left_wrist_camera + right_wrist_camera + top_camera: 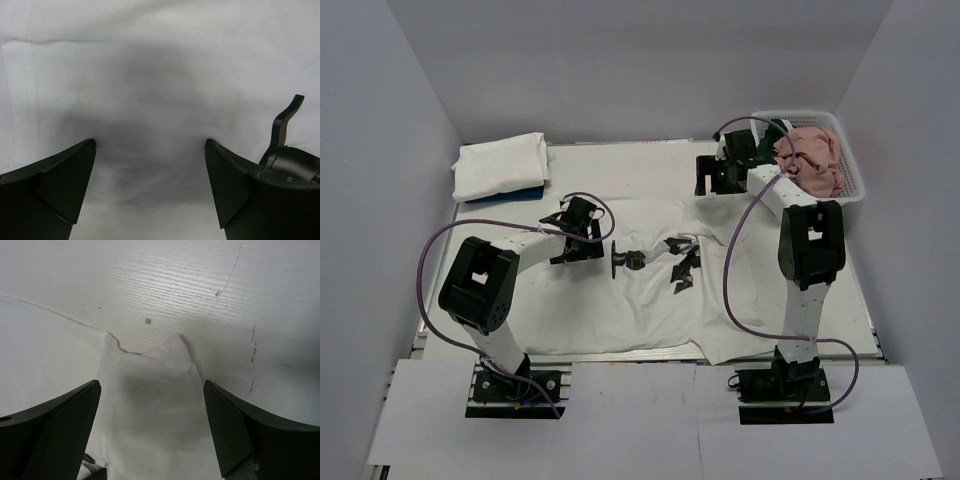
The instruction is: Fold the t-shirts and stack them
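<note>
A white t-shirt with a dark robot-arm print (650, 265) lies spread flat across the middle of the table. My left gripper (578, 243) is open, low over its left part; the left wrist view shows plain white cloth (150, 100) between the open fingers and part of the print (287, 125) at right. My right gripper (716, 180) is open over the shirt's far right corner, a cloth tip (170, 352) lying on the bare table. A folded white t-shirt (500, 165) lies at the far left. A dusty pink t-shirt (812, 155) sits in the basket.
A white mesh basket (850, 175) stands at the far right corner, next to my right arm. A blue thing (525, 190) peeks from under the folded shirt. White walls close in the table on three sides. Purple cables loop around both arms.
</note>
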Robot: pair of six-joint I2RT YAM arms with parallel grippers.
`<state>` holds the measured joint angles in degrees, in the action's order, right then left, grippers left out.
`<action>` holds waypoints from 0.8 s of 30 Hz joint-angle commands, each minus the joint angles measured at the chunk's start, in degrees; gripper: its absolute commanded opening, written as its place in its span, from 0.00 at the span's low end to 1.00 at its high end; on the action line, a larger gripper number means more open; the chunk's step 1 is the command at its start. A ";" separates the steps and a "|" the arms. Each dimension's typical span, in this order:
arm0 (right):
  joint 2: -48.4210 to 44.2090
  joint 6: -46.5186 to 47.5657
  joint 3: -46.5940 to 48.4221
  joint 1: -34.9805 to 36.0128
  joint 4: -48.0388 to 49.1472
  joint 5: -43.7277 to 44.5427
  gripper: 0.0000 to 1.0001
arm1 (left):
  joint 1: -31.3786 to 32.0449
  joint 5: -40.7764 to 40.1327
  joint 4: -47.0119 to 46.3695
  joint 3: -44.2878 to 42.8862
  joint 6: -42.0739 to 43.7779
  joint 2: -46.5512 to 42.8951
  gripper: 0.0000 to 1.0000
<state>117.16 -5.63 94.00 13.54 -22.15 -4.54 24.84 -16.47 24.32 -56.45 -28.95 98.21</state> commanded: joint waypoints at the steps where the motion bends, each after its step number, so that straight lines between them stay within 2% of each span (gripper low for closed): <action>1: 2.45 -0.17 0.66 -0.09 -0.08 0.14 0.89 | -0.23 -0.23 0.03 -0.77 -0.05 1.10 1.00; 6: 5.96 0.18 2.85 -0.01 0.18 1.19 0.89 | -0.23 -0.23 0.03 -0.77 -0.58 1.10 1.00; 9: 8.60 -0.35 5.66 -0.01 -0.35 1.55 0.79 | -0.23 -0.23 0.64 -0.77 -0.58 1.63 1.00; 10: 9.13 -0.78 6.02 0.08 -0.35 2.07 0.70 | -0.23 -0.75 0.65 -0.77 -0.58 1.63 1.00; 11: 9.31 -1.57 6.11 -0.09 0.09 2.60 0.41 | -0.23 -0.76 0.65 -0.77 -1.10 1.63 1.00; 12: 9.14 -2.10 5.59 0.08 0.61 3.73 0.27 | -0.23 -1.28 1.17 -0.77 -1.11 1.63 1.00; 14: 6.61 -2.98 4.71 0.17 3.68 6.36 0.11 | -0.23 -1.28 1.17 -0.77 -1.11 1.63 1.00; 24: 3.87 -0.44 9.45 0.26 -1.75 10.42 0.09 | -0.23 -1.90 1.17 -0.24 -1.11 1.63 1.00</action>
<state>125.69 -7.07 100.22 13.78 -23.35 2.52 24.84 -17.15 24.34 -57.08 -29.85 98.83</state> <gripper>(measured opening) 0.142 0.995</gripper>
